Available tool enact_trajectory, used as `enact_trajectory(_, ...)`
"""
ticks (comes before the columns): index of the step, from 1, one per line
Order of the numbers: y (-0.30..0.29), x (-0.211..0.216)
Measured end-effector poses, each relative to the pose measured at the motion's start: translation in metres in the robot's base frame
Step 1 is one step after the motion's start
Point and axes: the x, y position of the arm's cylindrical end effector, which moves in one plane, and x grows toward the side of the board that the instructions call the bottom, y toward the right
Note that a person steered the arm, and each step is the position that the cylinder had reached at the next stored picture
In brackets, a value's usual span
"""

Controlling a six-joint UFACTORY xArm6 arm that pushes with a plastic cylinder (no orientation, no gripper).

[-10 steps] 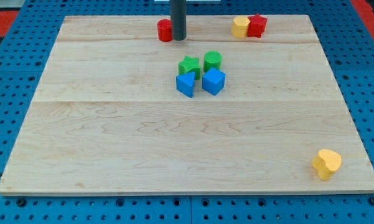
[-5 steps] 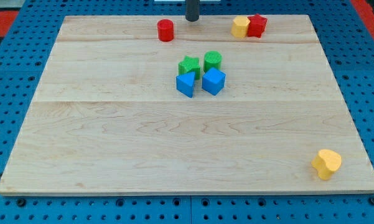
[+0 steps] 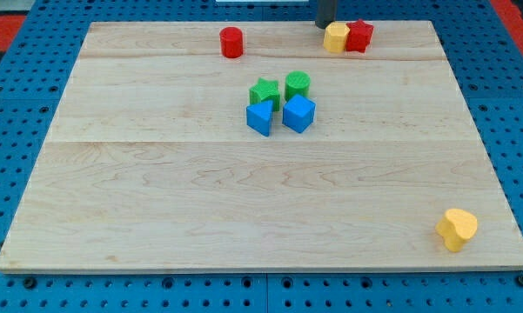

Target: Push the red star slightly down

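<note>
My tip (image 3: 325, 25) sits at the wooden board's (image 3: 157, 217) top edge; I have no jaws to spread or press. Just to its right and below, a yellow block (image 3: 336, 37) touches the red star-shaped block (image 3: 359, 35) beyond it.

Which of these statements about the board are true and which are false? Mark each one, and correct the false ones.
1. The red star touches a yellow block. True.
2. My tip is at the view's bottom. False: it is at the view's top, just left of the yellow block beside the star.
3. The red cylinder stands alone. True.
4. Two blue blocks lie above the green ones. False: the blue cube and its blue neighbour lie below the green star and green cylinder.
</note>
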Motion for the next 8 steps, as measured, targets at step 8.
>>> enact_trajectory(8, 0.085, 0.095)
